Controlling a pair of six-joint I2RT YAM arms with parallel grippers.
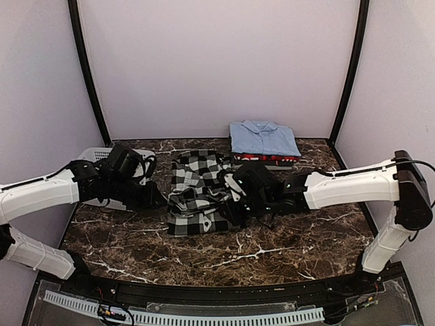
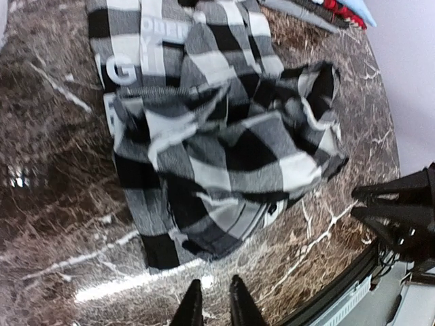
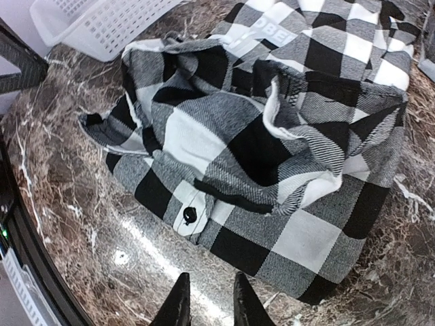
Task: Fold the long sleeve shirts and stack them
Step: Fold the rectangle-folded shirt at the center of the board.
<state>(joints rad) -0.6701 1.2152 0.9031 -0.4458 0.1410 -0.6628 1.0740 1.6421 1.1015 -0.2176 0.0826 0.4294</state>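
The black-and-white check shirt lies crumpled in the middle of the marble table, white lettering at its far end. It also shows in the left wrist view and the right wrist view, where a black cuff button faces up. The light blue collared shirt lies folded at the back on top of the red shirt. My left gripper hangs over bare table at the check shirt's left edge, jaws nearly together and empty. My right gripper hangs at its right edge, also nearly closed and empty.
The grey perforated basket stands at the back left behind my left arm. The table's near edge and black rail run along the front. Purple walls close in the back and both sides.
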